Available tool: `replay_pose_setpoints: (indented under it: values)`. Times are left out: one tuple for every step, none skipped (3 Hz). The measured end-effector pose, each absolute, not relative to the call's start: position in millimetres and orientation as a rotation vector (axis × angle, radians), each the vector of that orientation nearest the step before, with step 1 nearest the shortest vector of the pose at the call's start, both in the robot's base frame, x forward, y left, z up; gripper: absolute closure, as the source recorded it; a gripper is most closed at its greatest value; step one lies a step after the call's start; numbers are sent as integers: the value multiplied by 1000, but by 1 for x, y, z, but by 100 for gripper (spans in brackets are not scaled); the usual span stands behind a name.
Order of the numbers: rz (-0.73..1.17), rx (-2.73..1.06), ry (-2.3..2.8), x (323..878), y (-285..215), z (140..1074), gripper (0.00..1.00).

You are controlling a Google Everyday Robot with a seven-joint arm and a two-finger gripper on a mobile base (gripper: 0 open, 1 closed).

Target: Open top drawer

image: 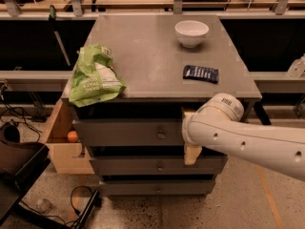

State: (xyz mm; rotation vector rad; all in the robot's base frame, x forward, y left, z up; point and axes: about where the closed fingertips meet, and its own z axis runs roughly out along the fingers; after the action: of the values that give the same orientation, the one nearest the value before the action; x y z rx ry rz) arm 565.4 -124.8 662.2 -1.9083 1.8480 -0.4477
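Tan gripper (192,152), parked just right of knob (161,135) on top drawer (124,131), perhaps touching its front. It's wide open.

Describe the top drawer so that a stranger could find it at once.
Find the grey cabinet with a white bowl on top. Of three grey drawers stacked on its front, the top drawer is the highest, directly under the tabletop, with the robot's pincer at its right end. Unlike the two below, its front is taller.

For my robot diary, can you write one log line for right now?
hand at top drawer front, right of knob | knob not held | wooden drawer open
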Motion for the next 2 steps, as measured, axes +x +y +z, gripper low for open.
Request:
replay_pose_setpoints:
  values:
    - [-383,-1907,1924,559,-129,647,18]
    - [-381,-1906,1927,559,-129,647,40]
